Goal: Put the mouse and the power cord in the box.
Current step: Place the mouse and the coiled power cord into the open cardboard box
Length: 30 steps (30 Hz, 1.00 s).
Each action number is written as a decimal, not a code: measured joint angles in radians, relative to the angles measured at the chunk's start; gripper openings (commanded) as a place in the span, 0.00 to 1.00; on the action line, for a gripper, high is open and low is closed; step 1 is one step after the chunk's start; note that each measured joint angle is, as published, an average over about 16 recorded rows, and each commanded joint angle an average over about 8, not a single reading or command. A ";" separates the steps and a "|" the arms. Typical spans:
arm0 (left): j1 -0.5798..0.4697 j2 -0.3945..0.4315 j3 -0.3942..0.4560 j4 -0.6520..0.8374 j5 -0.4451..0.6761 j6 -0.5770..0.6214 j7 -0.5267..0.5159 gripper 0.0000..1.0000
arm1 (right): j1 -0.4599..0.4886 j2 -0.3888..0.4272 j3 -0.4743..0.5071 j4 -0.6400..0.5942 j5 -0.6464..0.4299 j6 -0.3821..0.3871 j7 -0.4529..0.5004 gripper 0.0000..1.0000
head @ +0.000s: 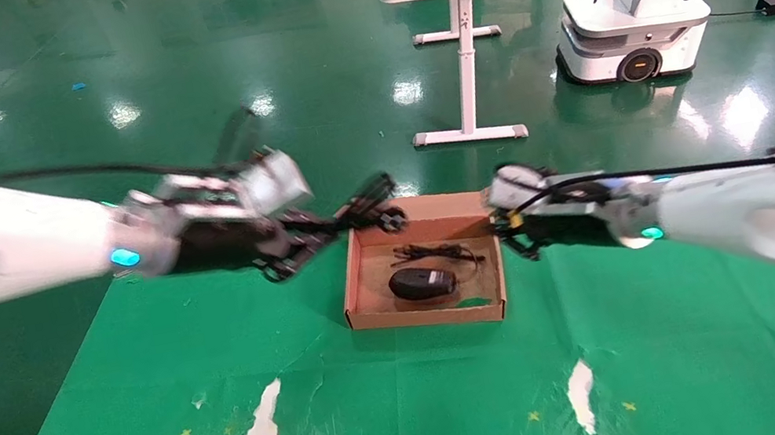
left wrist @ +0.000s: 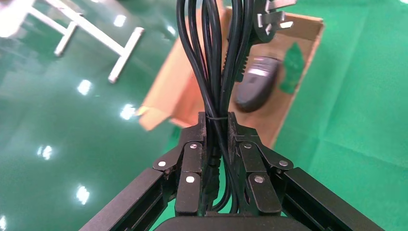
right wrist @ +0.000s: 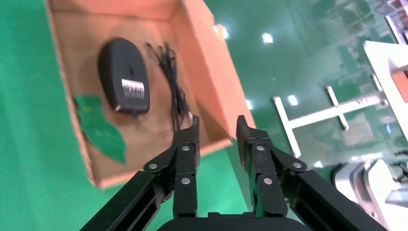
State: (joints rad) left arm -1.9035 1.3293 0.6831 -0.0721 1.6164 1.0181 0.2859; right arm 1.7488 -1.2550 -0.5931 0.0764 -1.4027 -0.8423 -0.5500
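A: Where's your left pincer (head: 355,217) sitting?

B: Take the box (head: 364,261) as your mark. Your left arm reaches in nearly level from the box's left, and the pincer hangs over the box's far left corner. It's clenched on the power cord (left wrist: 216,72); in the left wrist view you see the fingers (left wrist: 192,154) pressed against the looped bundle from both sides, with a thin tie round the strands at the fingertips. The loops run out past the tips and the plug (left wrist: 269,19) sticks out at the far end, above the box.

A: And the mouse?

B: The mouse (head: 422,282) lies inside the box, on its floor toward the near wall, its thin cable (head: 437,250) bunched just behind it. The right wrist view shows its label side up.

A: Your right arm?

B: It comes in low from the box's right, and the right pincer (right wrist: 217,132) sits just outside the box's right wall, released, with a clear gap between its fingers and nothing in it.

A: What's under the box?

B: A green mat (head: 146,387), with the box resting near its far edge.
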 measured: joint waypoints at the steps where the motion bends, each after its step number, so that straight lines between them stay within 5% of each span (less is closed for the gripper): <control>1: 0.018 0.008 0.002 -0.016 -0.003 -0.019 -0.003 0.00 | 0.013 0.016 0.004 0.004 0.006 -0.023 -0.007 1.00; 15: 0.187 0.045 0.153 -0.310 -0.060 -0.163 -0.189 0.00 | 0.258 0.291 0.010 0.098 0.023 -0.494 -0.006 1.00; 23: 0.166 0.047 0.295 -0.412 -0.091 -0.231 -0.386 0.00 | 0.304 0.388 -0.010 0.177 0.000 -0.622 0.091 1.00; 24: 0.161 0.047 0.311 -0.424 -0.095 -0.244 -0.407 0.03 | 0.304 0.397 -0.012 0.190 -0.002 -0.637 0.104 1.00; 30: 0.141 0.049 0.383 -0.479 -0.112 -0.316 -0.486 0.78 | 0.294 0.439 -0.017 0.254 -0.001 -0.707 0.164 1.00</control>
State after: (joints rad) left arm -1.7626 1.3780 1.0666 -0.5515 1.5040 0.7016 -0.1999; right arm 2.0429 -0.8157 -0.6104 0.3308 -1.4039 -1.5492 -0.3863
